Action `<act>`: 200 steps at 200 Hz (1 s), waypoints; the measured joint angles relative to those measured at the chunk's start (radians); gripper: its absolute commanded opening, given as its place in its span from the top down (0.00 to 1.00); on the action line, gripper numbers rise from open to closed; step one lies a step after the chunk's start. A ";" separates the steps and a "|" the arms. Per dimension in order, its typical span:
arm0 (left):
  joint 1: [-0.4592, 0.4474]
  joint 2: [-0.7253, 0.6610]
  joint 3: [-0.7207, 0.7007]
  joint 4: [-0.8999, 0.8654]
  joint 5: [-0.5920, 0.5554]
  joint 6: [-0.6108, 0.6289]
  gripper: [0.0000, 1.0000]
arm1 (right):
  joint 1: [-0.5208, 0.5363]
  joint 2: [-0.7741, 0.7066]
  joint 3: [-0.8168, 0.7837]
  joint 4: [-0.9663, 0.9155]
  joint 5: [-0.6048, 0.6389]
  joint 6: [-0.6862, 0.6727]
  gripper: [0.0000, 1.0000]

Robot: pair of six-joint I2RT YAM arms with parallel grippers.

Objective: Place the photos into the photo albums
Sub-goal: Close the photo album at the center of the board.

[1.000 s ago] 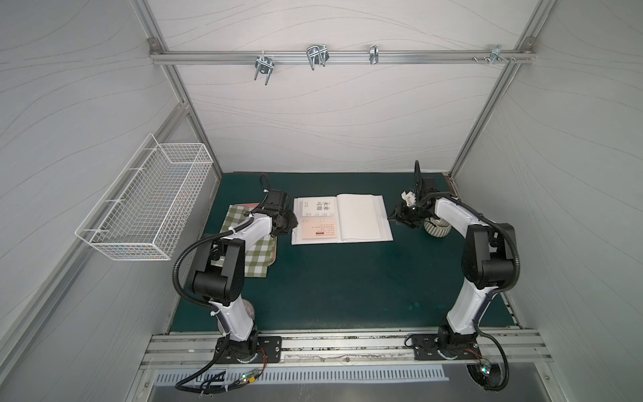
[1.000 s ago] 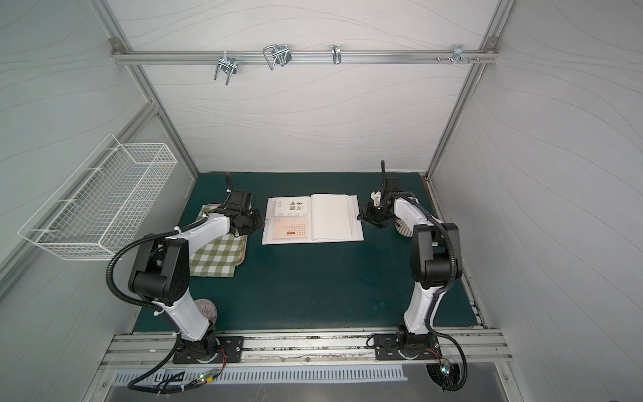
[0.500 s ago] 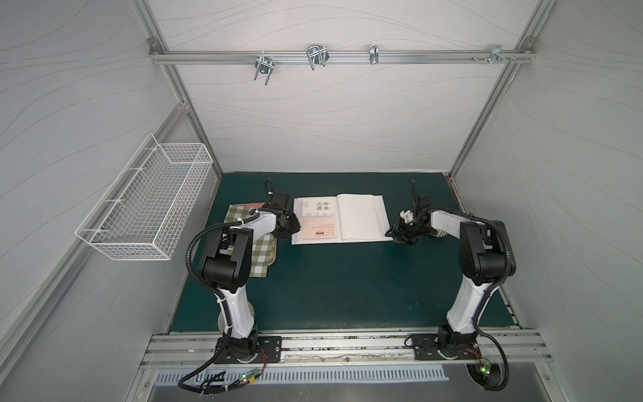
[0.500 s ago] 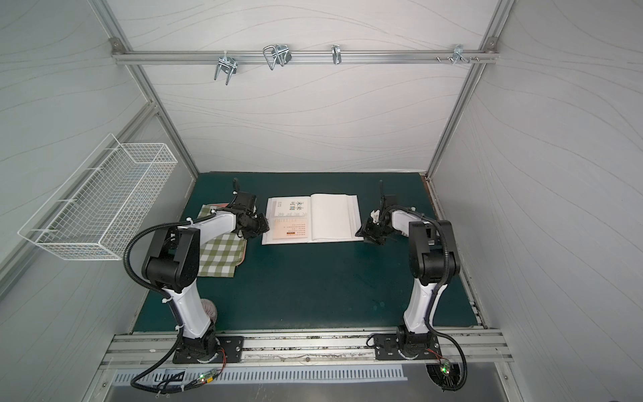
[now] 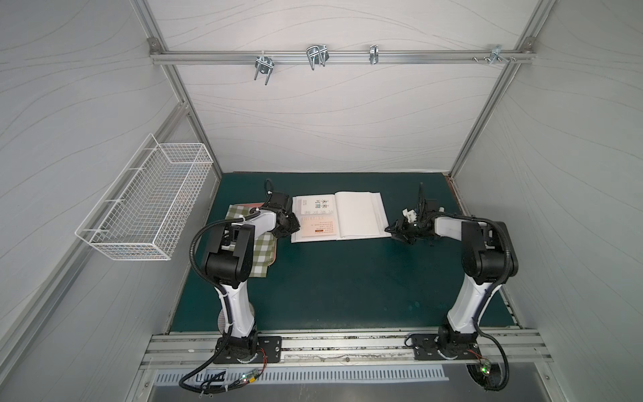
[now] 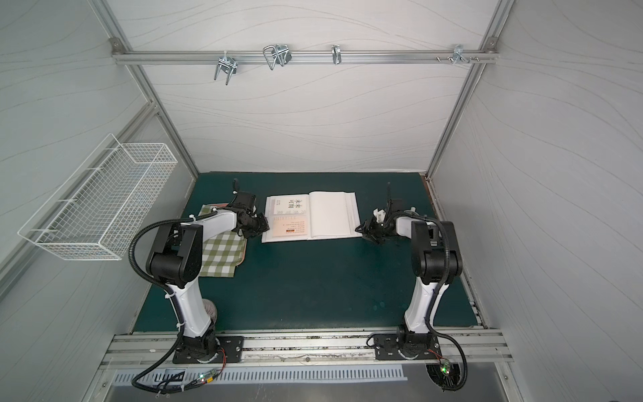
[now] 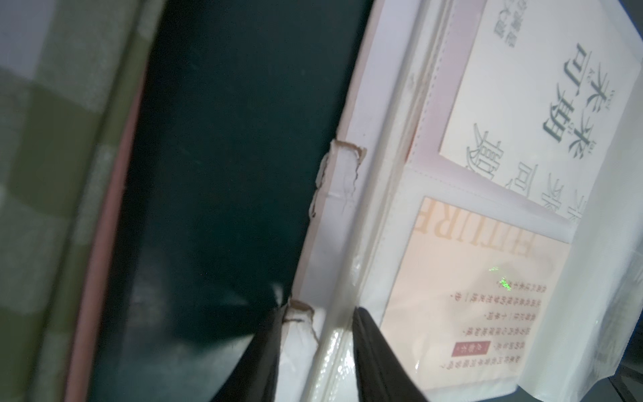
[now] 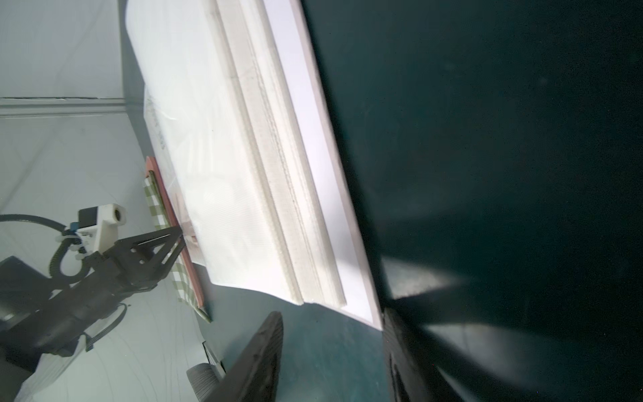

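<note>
Hanging on the left wall is a wire basket (image 5: 146, 202). Right of it, on the green mat (image 5: 348, 285), lies a checked cloth (image 5: 259, 250) with a reddish edge showing under it, partly hidden by the left arm.

Just right of the cloth, the left gripper (image 5: 295, 227) sits at the left edge of the album (image 5: 358, 215), which lies open and flat at the middle back of the mat in both top views. In the left wrist view the gripper's fingers (image 7: 268, 355) stand apart; one is over the mat against the torn cover edge, its mate lies over the clear sleeve of the left page. The album's edge strip fills the gap between them, so they straddle it rather than pinch it; whether either finger presses down cannot be told.

The left page holds two photos in its sleeves. The white card (image 5: 315, 205) with black characters is in the far half; the cream card (image 5: 318, 228) with small text is in the near half, right beside the sleeve-side finger. The right page shows plain white.

At the album's near right corner the right gripper (image 5: 389, 229) lies low over the mat. In the right wrist view its fingers (image 8: 264, 358) are spread; the cover's corner lies in the gap, close against one finger and well apart from the other. Whether it touches that finger cannot be told.
</note>
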 measured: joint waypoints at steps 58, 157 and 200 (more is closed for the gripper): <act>0.021 0.010 0.004 0.013 0.024 -0.010 0.62 | -0.001 0.053 -0.037 0.241 -0.097 0.048 0.51; 0.027 0.011 0.006 0.013 0.034 -0.010 0.62 | 0.093 0.064 0.045 0.282 -0.090 -0.071 0.49; 0.029 0.012 0.006 0.013 0.042 -0.014 0.63 | 0.189 0.004 0.086 0.206 -0.022 -0.191 0.48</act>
